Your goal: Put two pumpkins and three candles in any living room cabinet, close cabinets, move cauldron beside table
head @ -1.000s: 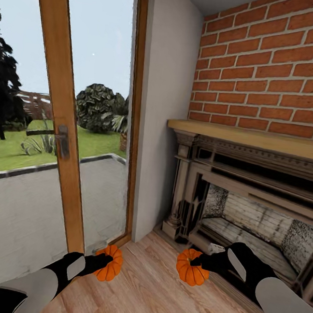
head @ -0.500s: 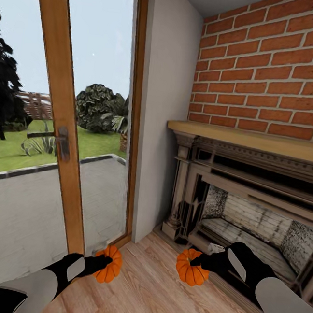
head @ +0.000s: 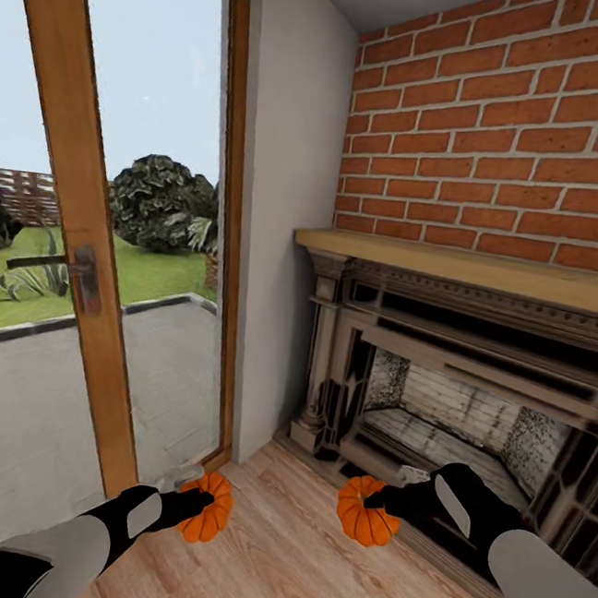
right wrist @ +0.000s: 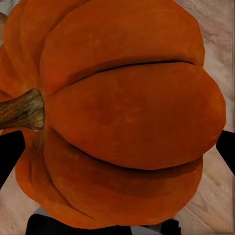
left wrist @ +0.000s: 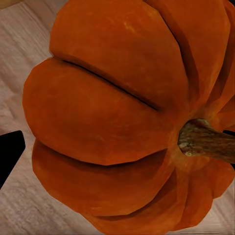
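- Orange, deeply ribbed, roughly round: two pumpkins, one per arm, both held low over the wood floor (head: 305, 569).
- Left pumpkin (head: 207, 507) sits in the left gripper (head: 194, 503), just beside the foot of the glass door frame (head: 80, 265); jaws closed on it. Left wrist view: broad matte lobes (left wrist: 107, 122) with dark creases between, and a stubby brown-grey stem (left wrist: 203, 142) lying sideways.
- Right pumpkin (head: 363, 511) sits in the right gripper (head: 378, 505), in front of the stone fireplace (head: 438, 380); jaws closed on it. Right wrist view: same orange lobes (right wrist: 127, 117), woody stem (right wrist: 22, 110) off to one side (a black finger (right wrist: 9, 152) shows at the picture's edge).
- Count: pumpkins two, stems two, grippers two.
- Pumpkins are well apart from each other, with bare planks between.
- Surroundings: red brick wall (head: 504, 127) above a pale wooden mantel (head: 470, 267); lawn and shrubs beyond the glass.
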Available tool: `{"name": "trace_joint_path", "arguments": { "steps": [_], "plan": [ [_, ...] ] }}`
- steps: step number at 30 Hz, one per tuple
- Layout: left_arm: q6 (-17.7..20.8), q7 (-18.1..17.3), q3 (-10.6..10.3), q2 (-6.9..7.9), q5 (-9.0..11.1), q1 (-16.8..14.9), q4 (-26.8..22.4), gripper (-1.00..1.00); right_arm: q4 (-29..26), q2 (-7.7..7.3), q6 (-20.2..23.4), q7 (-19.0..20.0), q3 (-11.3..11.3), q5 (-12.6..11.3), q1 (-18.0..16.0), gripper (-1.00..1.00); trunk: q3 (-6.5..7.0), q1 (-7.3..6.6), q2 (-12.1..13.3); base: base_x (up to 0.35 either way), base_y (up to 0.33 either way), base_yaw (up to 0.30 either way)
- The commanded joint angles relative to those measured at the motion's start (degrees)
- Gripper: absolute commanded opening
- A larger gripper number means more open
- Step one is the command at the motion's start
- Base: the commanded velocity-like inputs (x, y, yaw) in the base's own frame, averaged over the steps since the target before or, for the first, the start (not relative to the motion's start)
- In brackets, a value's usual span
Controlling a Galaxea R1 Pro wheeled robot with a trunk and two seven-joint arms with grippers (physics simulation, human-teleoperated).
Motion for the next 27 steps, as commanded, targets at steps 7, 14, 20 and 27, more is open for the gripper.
{"name": "trace_joint_path", "arguments": {
  "steps": [7, 14, 20, 27],
  "plan": [
    [0.2, 0.1, -0.4, 0.02, 0.5, 0.0, -0.1, -1.00, -0.1, -0.07, 0.1, 0.3, 0.2, 0.1, -0.1, -1.00, -0.27, 0.01, -0.1, 0.000, 0.000, -0.293],
    [0.1, 0.1, -0.4, -0.06, 0.5, 0.0, 0.0, -1.00, -0.1, -0.07, 0.1, 0.3, 0.2, 0.1, -0.1, -1.00, -0.30, 0.01, -0.1, 0.000, 0.000, -0.296],
    [0.1, 0.1, -0.4, -0.09, 0.5, 0.0, 0.9, -1.00, -0.1, -0.07, 0.1, 0.3, 0.2, 0.1, -0.1, -1.00, -0.31, 0.01, -0.1, 0.000, 0.000, -0.297],
    [0.0, 0.1, -0.3, -0.07, 0.6, 0.0, 1.2, -1.00, -0.1, -0.07, 0.1, 0.3, 0.2, 0.1, -0.1, -1.00, -0.14, 0.01, -0.1, 0.000, 0.000, -0.289]
  ]
}}
